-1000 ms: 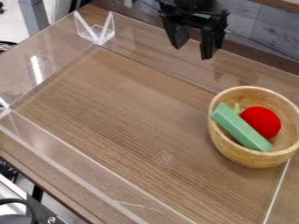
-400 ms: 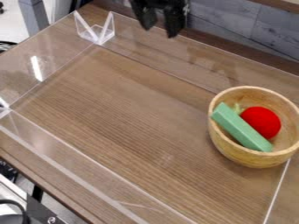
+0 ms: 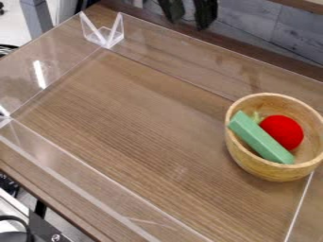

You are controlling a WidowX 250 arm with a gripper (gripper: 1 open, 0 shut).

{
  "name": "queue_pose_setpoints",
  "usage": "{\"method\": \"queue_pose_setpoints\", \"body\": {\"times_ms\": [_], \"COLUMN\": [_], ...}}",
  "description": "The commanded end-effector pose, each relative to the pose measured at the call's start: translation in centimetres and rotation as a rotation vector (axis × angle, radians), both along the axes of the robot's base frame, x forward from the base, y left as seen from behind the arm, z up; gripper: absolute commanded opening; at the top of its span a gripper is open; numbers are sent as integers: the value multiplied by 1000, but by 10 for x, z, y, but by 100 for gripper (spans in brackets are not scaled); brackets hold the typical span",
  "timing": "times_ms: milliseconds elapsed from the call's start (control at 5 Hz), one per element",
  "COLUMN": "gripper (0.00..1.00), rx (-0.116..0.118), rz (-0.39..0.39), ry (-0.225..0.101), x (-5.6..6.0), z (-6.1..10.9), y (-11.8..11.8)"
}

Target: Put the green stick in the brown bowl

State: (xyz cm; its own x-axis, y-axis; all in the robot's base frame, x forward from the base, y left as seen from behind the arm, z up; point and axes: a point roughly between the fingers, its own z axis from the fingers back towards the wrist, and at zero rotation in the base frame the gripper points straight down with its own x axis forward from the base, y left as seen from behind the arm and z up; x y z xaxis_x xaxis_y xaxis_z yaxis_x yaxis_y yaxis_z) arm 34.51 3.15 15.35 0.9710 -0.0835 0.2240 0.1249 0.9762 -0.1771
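Most of the gripper (image 3: 190, 11) is chopped off by the top edge, so only the dark finger ends poke into view, and they're blurry enough that you can't read the gap between them from the picture. The green stick (image 3: 260, 138) has its lower end tucked under the brown bowl (image 3: 270, 166) rim, and the red toy (image 3: 284, 131) beside it is partly covered by the stick (small green leaf top visible from here). The clear tray wall (image 3: 38, 76) runs out at the left edge, and the bottom-left corner is just dark clutter, too cropped to identify.
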Motion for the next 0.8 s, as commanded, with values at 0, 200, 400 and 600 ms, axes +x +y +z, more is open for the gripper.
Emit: {"method": "queue_pose_setpoints", "body": {"times_ms": [0, 200, 400, 600], "gripper": [100, 100, 100, 100], "rx": [24, 38, 43, 27], "rz": [11, 34, 54, 90], "ry": [-41, -34, -28, -26], "x": [12, 1, -10, -9], "z": [15, 9, 9, 10], "y": [11, 18, 16, 11]}}
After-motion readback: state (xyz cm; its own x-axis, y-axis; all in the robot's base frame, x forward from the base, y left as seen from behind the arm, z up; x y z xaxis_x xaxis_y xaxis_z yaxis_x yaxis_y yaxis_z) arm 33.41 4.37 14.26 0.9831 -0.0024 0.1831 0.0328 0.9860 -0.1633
